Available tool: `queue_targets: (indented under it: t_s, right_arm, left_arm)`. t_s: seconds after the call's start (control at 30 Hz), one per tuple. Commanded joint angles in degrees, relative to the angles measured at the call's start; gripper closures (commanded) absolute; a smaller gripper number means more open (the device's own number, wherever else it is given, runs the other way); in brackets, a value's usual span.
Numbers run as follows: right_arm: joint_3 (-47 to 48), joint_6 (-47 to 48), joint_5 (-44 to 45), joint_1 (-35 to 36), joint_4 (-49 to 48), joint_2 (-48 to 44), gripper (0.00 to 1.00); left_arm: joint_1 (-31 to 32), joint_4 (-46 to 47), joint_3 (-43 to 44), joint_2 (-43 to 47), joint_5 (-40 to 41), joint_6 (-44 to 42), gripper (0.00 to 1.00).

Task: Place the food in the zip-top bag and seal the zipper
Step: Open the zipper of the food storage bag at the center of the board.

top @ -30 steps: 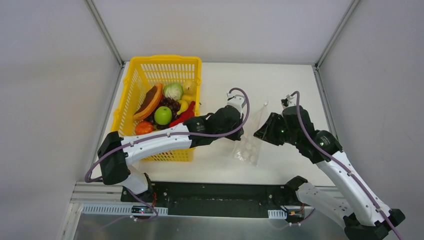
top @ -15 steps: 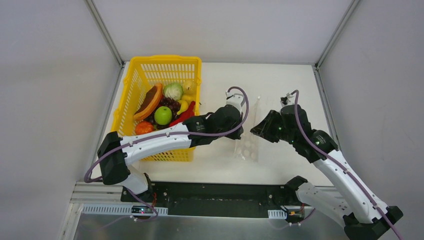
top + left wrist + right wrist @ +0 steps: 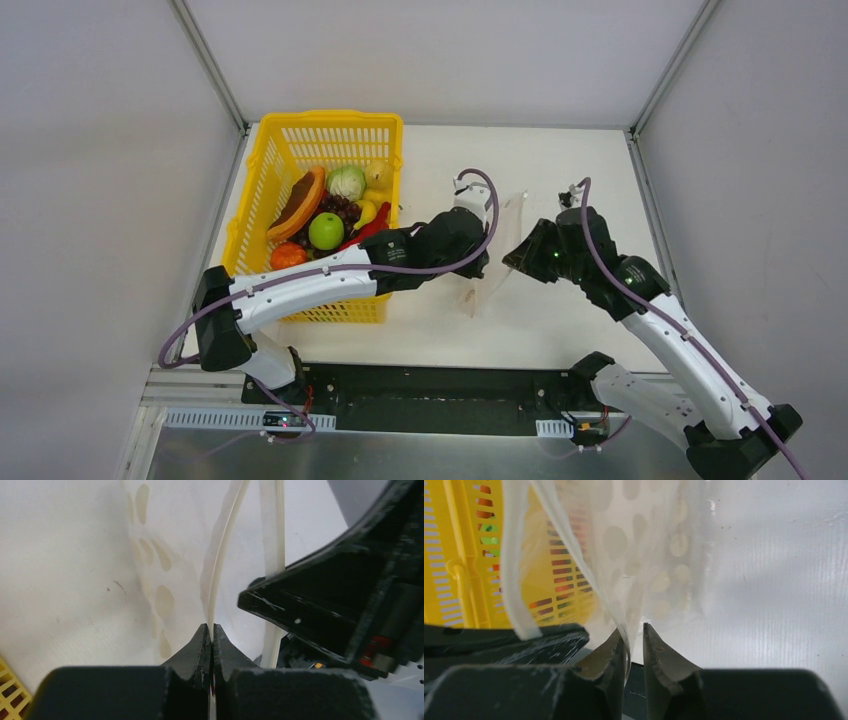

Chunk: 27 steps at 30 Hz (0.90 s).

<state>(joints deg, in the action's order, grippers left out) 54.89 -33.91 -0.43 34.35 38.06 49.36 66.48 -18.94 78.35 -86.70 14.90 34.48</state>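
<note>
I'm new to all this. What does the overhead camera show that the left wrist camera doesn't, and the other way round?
Only overhead: the food piled in the yellow basket, plus the whole left arm and right arm meeting at the zip-top bag. Only the left wrist: the left end effector pinched shut on one thin lip of the bag's mouth, the other lip apart from it. Both: the bag itself, the right end effector, the white table and a corner of the basket.
</note>
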Motion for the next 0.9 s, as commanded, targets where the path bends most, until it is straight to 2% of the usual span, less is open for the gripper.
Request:
queue_targets:
  t_s: [0.0,0.23,0.33,0.5,0.57,0.8,0.87]
  right_arm:
    - [0.8,1.4,3.3,-0.1,-1.8,0.9,0.81]
    - [2.4,3.2,3.7,-0.1,-0.8,-2.0,1.0]
    - [5.7,5.5,3.8,-0.1,3.6,-2.3,1.0]
    - [14.2,10.5,17.3,-0.1,16.6,-0.9,1.0]
    - [16.4,12.4,19.2,-0.1,19.6,-0.7,1.0]
    - [20.5,16.1,9.3,-0.2,21.9,2.5,1.0]
    - [19.5,15.0,9.0,-0.1,20.3,4.0,1.0]
  left_arm:
    - [1.3,-1.4,3.4,0.0,2.1,-1.1,1.0]
    - [1.3,-2.3,0.7,2.3,7.4,0.6,1.0]
    - [0.7,-3.5,-0.3,4.0,10.0,1.2,1.0]
    - [-1.8,-4.1,-0.8,6.8,8.6,1.7,1.0]
    - [-2.6,-4.3,-0.7,7.1,7.8,1.8,1.0]
    - [-3.5,-3.6,-0.1,4.9,4.1,2.0,1.0]
    - [-3.7,-2.2,-0.8,3.8,1.5,2.4,0.96]
